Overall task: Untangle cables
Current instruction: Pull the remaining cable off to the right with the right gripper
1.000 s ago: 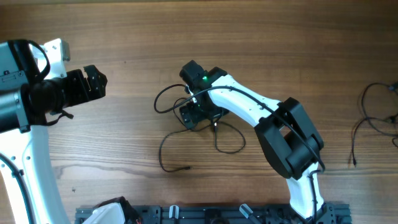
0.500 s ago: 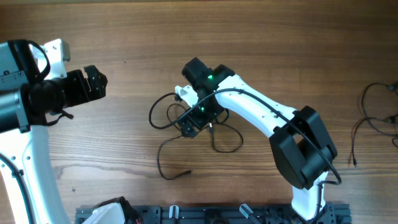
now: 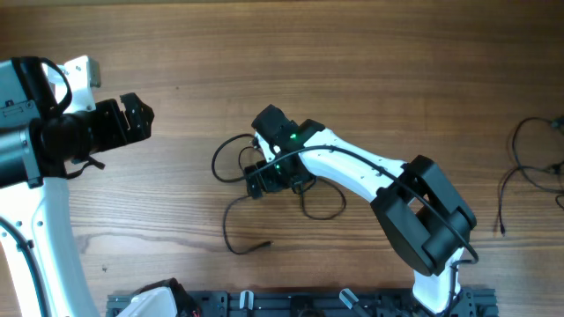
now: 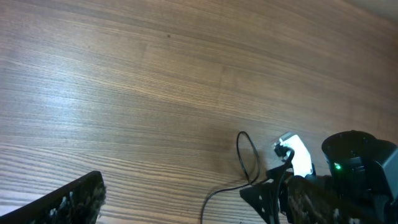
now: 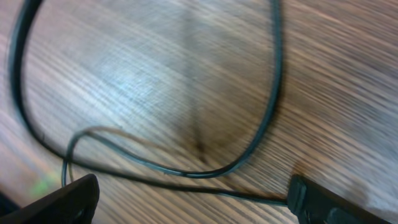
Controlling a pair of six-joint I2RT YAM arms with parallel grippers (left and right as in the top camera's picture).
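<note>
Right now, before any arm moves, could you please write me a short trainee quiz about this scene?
1. True or false: the left gripper is holding a cable.
2. Where is the right gripper? A) over the tangled cables in the middle of the table; B) at its right edge; C) beside the left gripper.
3. Fill in: both grippers' jaws stand ____.
Key: 1 false; 2 A; 3 open.

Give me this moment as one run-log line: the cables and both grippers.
cables: tangled, mid-table | right gripper: open, low over cables, not closed on them | left gripper: open, apart from cables
</note>
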